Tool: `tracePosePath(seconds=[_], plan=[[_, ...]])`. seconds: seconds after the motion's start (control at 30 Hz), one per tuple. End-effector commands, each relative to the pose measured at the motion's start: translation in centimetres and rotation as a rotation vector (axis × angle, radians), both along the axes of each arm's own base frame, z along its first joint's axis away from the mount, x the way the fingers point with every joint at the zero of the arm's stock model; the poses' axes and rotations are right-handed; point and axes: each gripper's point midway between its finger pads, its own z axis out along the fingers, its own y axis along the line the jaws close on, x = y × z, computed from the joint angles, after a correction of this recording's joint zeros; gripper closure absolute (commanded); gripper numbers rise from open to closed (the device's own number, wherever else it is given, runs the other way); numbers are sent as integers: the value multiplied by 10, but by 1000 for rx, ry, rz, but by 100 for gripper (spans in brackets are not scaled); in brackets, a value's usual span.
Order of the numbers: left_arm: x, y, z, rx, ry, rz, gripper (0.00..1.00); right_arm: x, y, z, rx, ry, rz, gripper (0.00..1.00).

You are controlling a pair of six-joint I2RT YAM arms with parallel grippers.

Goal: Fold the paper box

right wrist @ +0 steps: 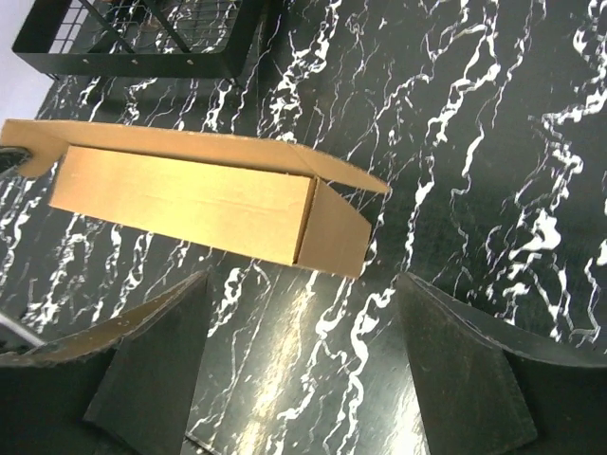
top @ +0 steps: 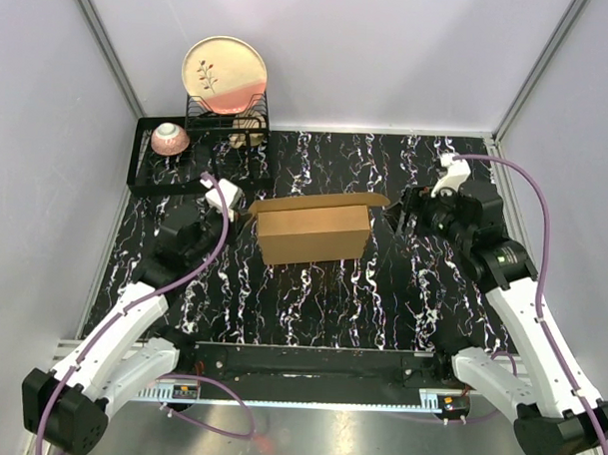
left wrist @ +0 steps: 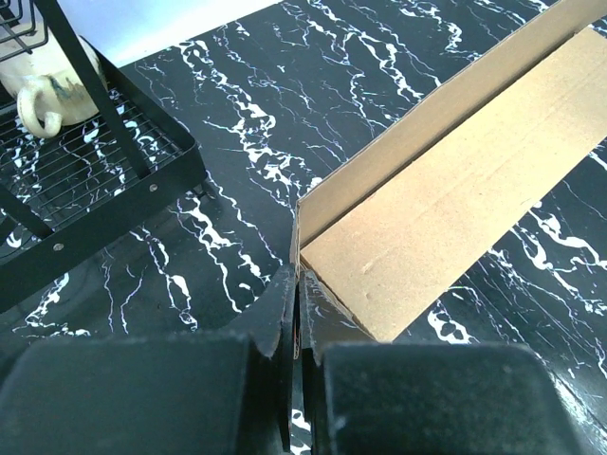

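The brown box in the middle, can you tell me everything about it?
The paper box is plain brown cardboard, long and rectangular, with a loose flap sticking out along its back top edge. It sits on the black marbled table. The left gripper is shut, pinching its left end; the right gripper is open beside its right end, not touching.

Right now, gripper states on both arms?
Left gripper: closed, pinching the end edge of the paper box.
Right gripper: open, holding nothing, clear of the box.
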Motion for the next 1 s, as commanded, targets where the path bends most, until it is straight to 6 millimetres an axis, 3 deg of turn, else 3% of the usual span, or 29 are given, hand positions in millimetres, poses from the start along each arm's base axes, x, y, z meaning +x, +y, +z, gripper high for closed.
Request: tracePosePath(seconds=[0.0,0.23,0.43,0.73,0.97], plan=[[8,-2,5,13,-10,15,100,26,5,7,-99,-117,61,15],[10,-4,6,20,-9,12,100,48,17,1,-180,-172,160,17],[7,-4,6,19,-7,9,100,67,23,10,-153,-251,138,21],[5,-3,7,32,-21,12,100,82,29,-24,-213,-207,195,28],[5,-4,7,37,-24,11,100,83,28,-35,-218,-196,192,31]])
